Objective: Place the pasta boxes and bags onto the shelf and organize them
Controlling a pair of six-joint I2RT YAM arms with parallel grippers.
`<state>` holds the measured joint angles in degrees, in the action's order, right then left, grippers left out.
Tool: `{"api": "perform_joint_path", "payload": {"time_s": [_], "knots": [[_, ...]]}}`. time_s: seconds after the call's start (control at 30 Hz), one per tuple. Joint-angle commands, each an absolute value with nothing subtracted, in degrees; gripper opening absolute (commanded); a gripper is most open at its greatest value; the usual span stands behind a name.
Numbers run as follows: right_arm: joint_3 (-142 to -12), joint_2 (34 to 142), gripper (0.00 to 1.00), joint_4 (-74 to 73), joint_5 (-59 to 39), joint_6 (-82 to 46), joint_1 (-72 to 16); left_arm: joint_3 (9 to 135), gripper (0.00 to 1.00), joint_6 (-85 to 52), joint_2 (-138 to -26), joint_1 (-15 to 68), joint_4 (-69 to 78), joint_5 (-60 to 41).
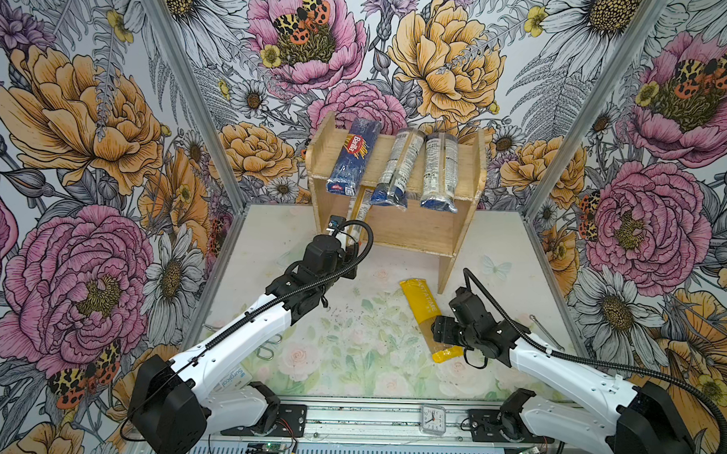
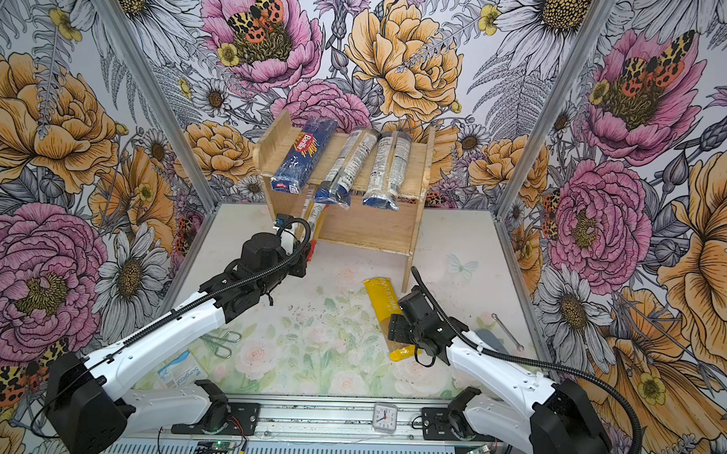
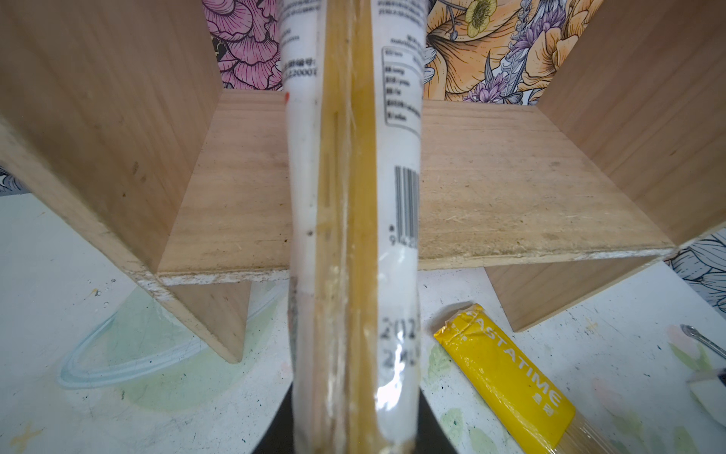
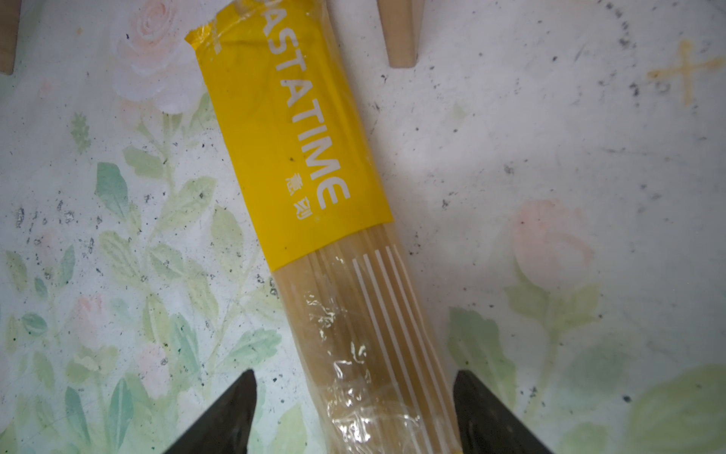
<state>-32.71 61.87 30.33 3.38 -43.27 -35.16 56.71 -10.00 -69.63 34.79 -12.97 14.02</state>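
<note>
The wooden shelf [image 1: 399,233] [image 2: 366,232] stands at the back of the table. On its top tier lie the dark blue Barilla box [image 1: 354,157] [image 2: 302,155] and two clear packs with blue ends [image 1: 397,167] [image 1: 438,168]. My left gripper [image 3: 353,440] is shut on a clear pack of spaghetti with a white label [image 3: 349,236] [image 1: 360,207]. That pack reaches onto the lower tier [image 3: 510,188], and its red end [image 2: 310,251] shows by the wrist. The yellow pack [image 1: 421,309] [image 4: 298,137] lies on the table. My right gripper [image 4: 353,416] [image 1: 437,328] is open, with one finger on either side of its clear part.
Scissors [image 2: 222,341] and a surgical mask packet [image 2: 178,369] lie near the left arm. A metal tool [image 2: 507,330] and a grey-blue pad [image 2: 491,340] sit at the right. A small clock [image 1: 433,419] rests on the front rail. Floral walls enclose three sides.
</note>
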Motion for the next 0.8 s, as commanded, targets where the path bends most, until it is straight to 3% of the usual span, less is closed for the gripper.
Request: {"api": "perform_joint_path", "payload": {"time_s": [0.0, 0.77], "knots": [[-32.33, 61.3, 0.8, 29.27, 4.81, -43.49, -34.75, 61.25, 0.0, -8.77, -68.98, 34.21, -0.27, 14.56], [-32.83, 61.89, 0.8, 29.31, 4.91, -43.29, -34.73, 61.52, 0.0, -8.96, -71.19, 33.4, 1.98, 13.71]]}}
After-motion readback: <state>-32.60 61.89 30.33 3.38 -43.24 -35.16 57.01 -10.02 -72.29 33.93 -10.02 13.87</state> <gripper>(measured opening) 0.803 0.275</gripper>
